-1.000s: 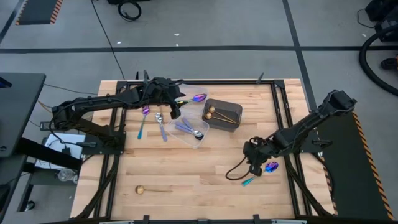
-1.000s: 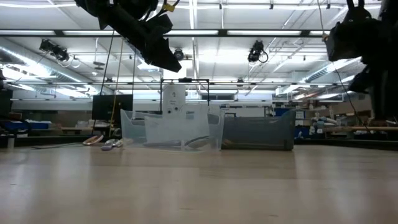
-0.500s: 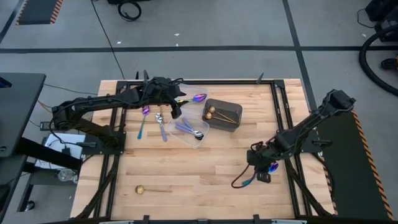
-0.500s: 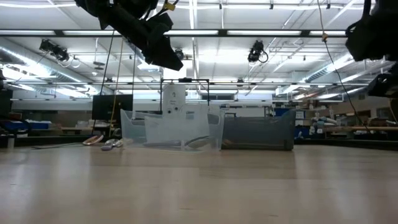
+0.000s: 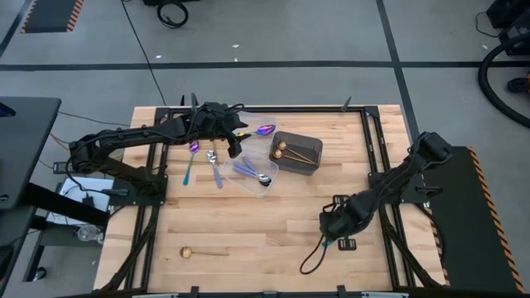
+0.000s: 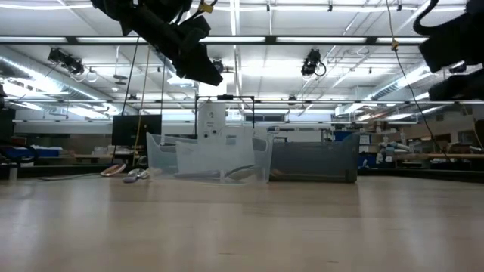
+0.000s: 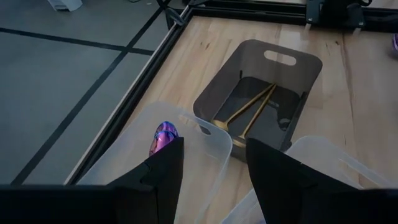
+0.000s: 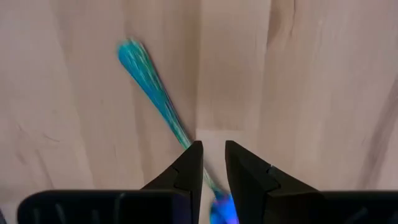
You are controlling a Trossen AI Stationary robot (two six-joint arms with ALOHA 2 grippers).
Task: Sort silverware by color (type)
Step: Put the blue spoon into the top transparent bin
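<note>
An iridescent purple-blue spoon with a teal handle point(image 8: 149, 81) lies flat on the wood near the table's right near corner. My right gripper point(image 8: 212, 149) hangs over it, fingers pointing down. The fingers are narrowly open on either side of the spoon's neck, and wood shows in the gap. In the high view that gripper point(image 5: 334, 229) covers the bowl, and only the teal handle tip point(image 5: 328, 243) shows. My left gripper point(image 7: 214, 155) waits open above the clear tubs point(image 5: 252, 170) at the far left, holding nothing. Gold spoons point(image 7: 249, 115) lie in the dark bin point(image 5: 296, 152).
One clear tub holds lavender-handled spoons point(image 5: 255, 172); another holds an iridescent spoon point(image 7: 163, 137). Loose spoons point(image 5: 203, 164) lie left of the tubs. A gold spoon point(image 5: 199, 252) lies near the table's near left corner. A dark cable point(image 5: 310, 263) loops below my right gripper. Bare wood spans the middle.
My right gripper has moved toward the table's near edge and a little left, coming over the iridescent spoon, so the bowl that showed beside it is now covered. The spoon has stayed in place. My left arm has kept still.
</note>
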